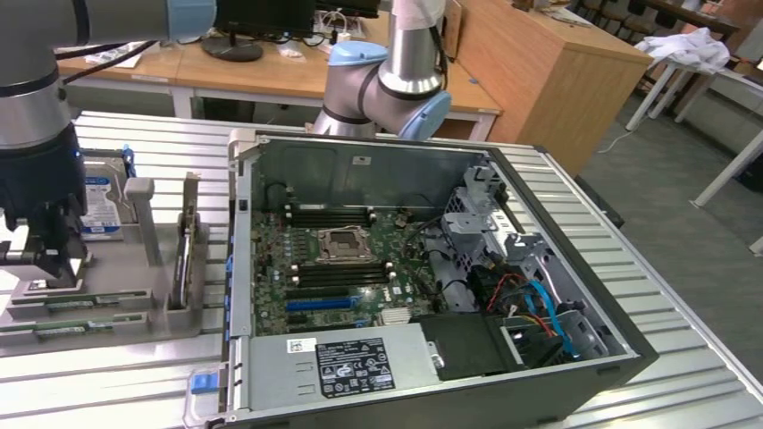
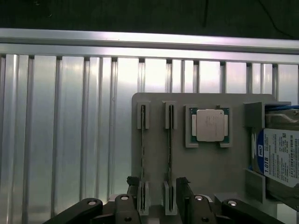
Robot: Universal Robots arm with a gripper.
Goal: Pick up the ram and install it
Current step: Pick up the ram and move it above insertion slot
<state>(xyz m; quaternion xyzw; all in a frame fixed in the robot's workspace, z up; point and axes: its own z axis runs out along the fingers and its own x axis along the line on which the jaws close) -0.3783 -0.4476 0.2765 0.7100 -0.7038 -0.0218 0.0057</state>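
Note:
Two thin green ram sticks stand on edge in a grey holder (image 2: 224,172), one (image 2: 142,154) beside the other (image 2: 169,154). My gripper (image 2: 157,186) hangs low over the near end of the holder, open, with a black fingertip (image 2: 132,183) outside one stick and the other fingertip outside the second stick. Nothing is held. In the exterior view the gripper (image 1: 46,255) stands over the holder (image 1: 131,308) at that view's left, where the ram (image 1: 84,307) lies as green strips. The open computer case (image 1: 417,286) shows black memory slots (image 1: 339,216) on its motherboard.
A silver processor chip (image 2: 210,125) and a blue-labelled hard drive (image 2: 280,161) share the holder. The lower part of the robot arm (image 1: 388,80) stands behind the case. Ribbed aluminium table (image 2: 70,130) surrounds the holder. A blue slot (image 1: 320,304) and the processor socket (image 1: 339,241) sit on the motherboard.

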